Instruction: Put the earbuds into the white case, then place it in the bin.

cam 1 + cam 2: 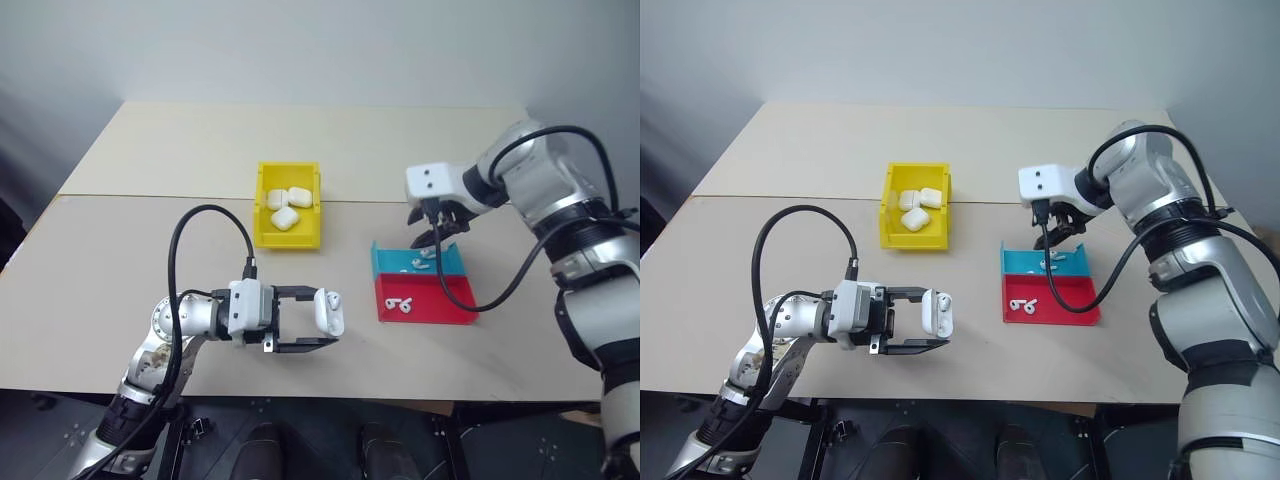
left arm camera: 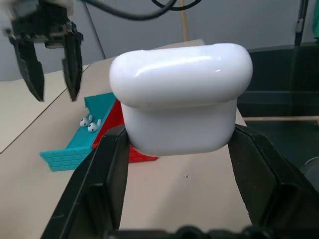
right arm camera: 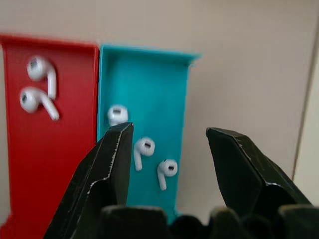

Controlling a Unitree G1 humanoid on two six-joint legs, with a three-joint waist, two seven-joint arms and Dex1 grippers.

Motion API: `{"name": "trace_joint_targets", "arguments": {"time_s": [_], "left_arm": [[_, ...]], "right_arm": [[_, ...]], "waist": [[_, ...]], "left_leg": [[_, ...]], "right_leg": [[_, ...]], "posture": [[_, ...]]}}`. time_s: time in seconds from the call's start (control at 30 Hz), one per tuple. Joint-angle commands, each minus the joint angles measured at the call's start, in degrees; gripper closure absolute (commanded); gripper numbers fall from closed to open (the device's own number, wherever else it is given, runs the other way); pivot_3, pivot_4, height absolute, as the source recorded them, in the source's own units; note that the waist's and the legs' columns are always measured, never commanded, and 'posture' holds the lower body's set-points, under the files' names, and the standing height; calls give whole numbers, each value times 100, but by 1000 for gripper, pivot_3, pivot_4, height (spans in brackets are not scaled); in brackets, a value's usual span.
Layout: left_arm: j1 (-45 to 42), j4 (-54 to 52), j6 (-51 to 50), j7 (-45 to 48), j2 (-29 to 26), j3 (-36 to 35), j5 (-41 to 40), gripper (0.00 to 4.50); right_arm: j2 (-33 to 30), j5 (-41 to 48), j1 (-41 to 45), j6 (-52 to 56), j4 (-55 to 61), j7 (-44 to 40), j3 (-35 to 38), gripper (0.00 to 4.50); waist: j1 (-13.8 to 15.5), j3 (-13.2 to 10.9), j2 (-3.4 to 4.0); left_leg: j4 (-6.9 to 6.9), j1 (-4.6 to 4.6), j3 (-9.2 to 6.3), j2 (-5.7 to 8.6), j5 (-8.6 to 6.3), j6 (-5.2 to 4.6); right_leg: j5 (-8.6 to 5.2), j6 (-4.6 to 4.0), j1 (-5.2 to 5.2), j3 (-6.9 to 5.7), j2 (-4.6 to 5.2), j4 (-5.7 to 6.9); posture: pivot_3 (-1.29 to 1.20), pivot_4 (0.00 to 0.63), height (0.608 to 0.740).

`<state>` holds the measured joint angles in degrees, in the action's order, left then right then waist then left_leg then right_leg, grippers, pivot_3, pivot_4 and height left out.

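Beige table (image 1: 150, 250) seen from the head; yellow bin (image 1: 288, 205) near the middle, three white cases inside, touching one another; red tray (image 1: 425, 298) and blue tray (image 1: 418, 260) side by side to the bin's right, blue one farther from the robot; two earbuds (image 1: 400, 304) lying in the red tray, more in the blue. Left gripper (image 1: 322, 320) low over the near part of the table, pointing toward the trays, clamped on a white case (image 1: 329, 311) with the lid flipped up; case well apart from the bin. Right gripper (image 1: 436, 232) hanging above the blue tray, tips down, fingers parted, nothing between them.

From the left wrist: white case (image 2: 180, 102) pinched between both black fingers (image 2: 107, 164), glossy rounded side facing the camera; beyond it the blue tray (image 2: 75, 149) with two earbuds (image 2: 89, 123) and the red tray (image 2: 113, 125) behind; right gripper (image 2: 54, 84) hovering over them, fingers spread, empty.

From the right wrist: black fingers (image 3: 107, 164) apart, holding nothing, poised above the blue tray (image 3: 164, 89); three earbuds (image 3: 142, 149) on its floor, one partly hidden behind a fingertip; red tray (image 3: 50, 164) touching it alongside, two more earbuds lying close together there.
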<state>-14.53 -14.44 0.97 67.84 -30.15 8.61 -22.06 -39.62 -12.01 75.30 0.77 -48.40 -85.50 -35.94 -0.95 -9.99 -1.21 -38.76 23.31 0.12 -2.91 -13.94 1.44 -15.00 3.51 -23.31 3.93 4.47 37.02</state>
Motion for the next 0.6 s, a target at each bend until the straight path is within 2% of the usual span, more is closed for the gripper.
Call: {"name": "trace_joint_targets", "arguments": {"time_s": [0.03, 0.3, 0.6], "left_arm": [[43, -303, 16, -135, -9, 11, -14, 1783], [65, -306, 46, -62, -215, -11, -39, 1783], [29, -302, 20, -112, -193, 21, -40, 1783]], "right_arm": [[253, -526, 328, -562, -836, 290, -43, 1668], [702, -990, 492, -1042, -1763, 613, 86, 1668], [834, -1243, 400, -1220, -1998, 719, 220, 1668]], "waist": [[-18, -1, 2], [-73, -12, 20], [-113, -13, 22]], "left_leg": [[0, -2, 0, 0, 0, 0], [2, -5, 0, -1, 0, 0], [2, -4, -1, -1, 0, 1]], "right_leg": [[0, 0, 0, 0, -1, 3], [0, -1, -3, 1, -2, 8], [0, -1, -3, 1, -2, 9]], "posture": [[0, 150, 740], [0, 150, 740], [0, 150, 740]]}}
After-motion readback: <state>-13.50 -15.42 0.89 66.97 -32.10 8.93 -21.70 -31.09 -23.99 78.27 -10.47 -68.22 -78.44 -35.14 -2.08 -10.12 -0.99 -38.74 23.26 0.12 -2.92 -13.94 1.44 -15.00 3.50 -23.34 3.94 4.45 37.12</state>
